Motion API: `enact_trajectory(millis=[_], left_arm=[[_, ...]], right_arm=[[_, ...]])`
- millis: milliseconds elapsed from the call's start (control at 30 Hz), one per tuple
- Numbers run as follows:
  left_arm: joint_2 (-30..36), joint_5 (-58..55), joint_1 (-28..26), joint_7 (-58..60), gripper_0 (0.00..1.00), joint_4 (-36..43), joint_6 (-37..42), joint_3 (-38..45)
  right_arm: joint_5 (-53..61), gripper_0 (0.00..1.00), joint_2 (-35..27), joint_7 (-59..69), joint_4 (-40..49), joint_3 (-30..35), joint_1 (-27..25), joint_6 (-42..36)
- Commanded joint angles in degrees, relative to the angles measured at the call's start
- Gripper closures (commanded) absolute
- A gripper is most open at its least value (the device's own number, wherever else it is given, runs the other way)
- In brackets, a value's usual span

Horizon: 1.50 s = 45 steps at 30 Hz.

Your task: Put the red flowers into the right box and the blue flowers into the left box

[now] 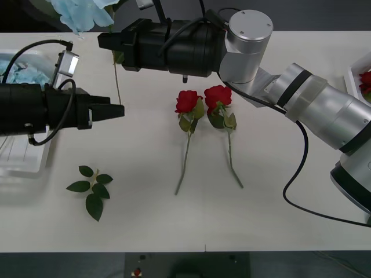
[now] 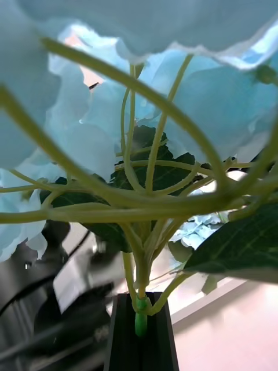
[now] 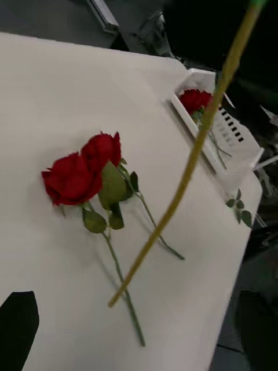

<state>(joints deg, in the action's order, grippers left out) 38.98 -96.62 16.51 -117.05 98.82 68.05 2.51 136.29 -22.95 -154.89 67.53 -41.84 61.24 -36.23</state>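
My right gripper [image 1: 104, 41] reaches across to the far left of the table, its black fingers [image 2: 124, 342] shut on the green stem of a blue flower [image 1: 81, 13]. The pale head is lifted at the far edge and the long stem [image 3: 191, 168] hangs down. My left gripper [image 1: 113, 111] hovers open just beside the stem's lower end, holding nothing. Two red flowers [image 1: 187, 102] [image 1: 218, 96] lie side by side mid-table. The left box [image 1: 29, 168] holds blue blooms [image 1: 20, 66]. The right box [image 1: 352, 74] holds a red rose [image 1: 366, 80].
A loose green leaf sprig [image 1: 91, 189] lies on the near left of the table. The right arm's body [image 1: 249, 52] spans the far half of the table above the roses. A cable [image 1: 298, 174] loops over the right side.
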Motion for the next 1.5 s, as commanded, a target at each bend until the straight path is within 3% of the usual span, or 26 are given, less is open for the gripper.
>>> enact_trajectory(millis=[33, 267, 667, 733, 767, 833, 900, 933, 967, 1000, 1500], left_arm=[[2.0, -4.4, -0.6, -7.0, 0.00, 1.6, 0.4, -1.4], [1.2, -9.1, -0.3, -12.1, 0.00, 2.1, -2.1, -3.4], [-2.3, -6.2, 0.4, -17.0, 0.01, 3.3, -11.6, -3.3], [-2.3, -6.2, 0.4, -17.2, 0.13, 3.3, -12.1, -3.3], [-2.3, -6.2, 0.4, -17.5, 0.31, 3.3, -12.2, -3.3], [-2.3, -6.3, 0.4, -17.7, 0.53, 3.3, -12.5, -3.3], [-2.4, -6.3, 0.5, -18.0, 0.75, 3.3, -12.9, -3.3], [-2.4, -6.3, 0.5, -18.0, 0.80, 3.3, -12.9, -3.3], [-2.5, -6.3, 0.5, -18.1, 0.94, 3.3, -13.1, -3.4], [-2.5, -6.3, 0.6, -18.1, 0.99, 3.3, -13.1, -3.4], [-2.7, -5.2, 0.7, -17.5, 1.00, 3.2, -13.9, -3.2]], right_arm=[[0.6, 1.00, -0.4, -0.1, 1.5, 0.4, 1.6, -0.6], [0.9, 1.00, -0.4, -0.1, 1.5, 0.5, 1.6, -0.7], [0.8, 1.00, -0.6, -0.1, 1.5, 0.5, 1.6, -0.7], [0.8, 1.00, -0.6, -0.1, 1.6, 0.5, 1.6, -0.6], [0.8, 1.00, -0.7, -0.1, 1.5, 0.4, 1.6, -0.6], [0.9, 1.00, -0.7, -0.1, 1.6, 0.4, 1.6, -0.6], [0.9, 1.00, -0.8, -0.1, 1.5, 0.5, 1.6, -0.6], [0.8, 1.00, -0.9, -0.1, 1.5, 0.5, 1.6, -0.5], [0.9, 1.00, -0.9, -0.1, 1.5, 0.5, 1.6, -0.5], [0.8, 1.00, -0.9, -0.1, 1.5, 0.4, 1.5, -0.5], [1.3, 1.00, -1.0, -0.1, 1.9, 0.4, 1.1, 0.1]])
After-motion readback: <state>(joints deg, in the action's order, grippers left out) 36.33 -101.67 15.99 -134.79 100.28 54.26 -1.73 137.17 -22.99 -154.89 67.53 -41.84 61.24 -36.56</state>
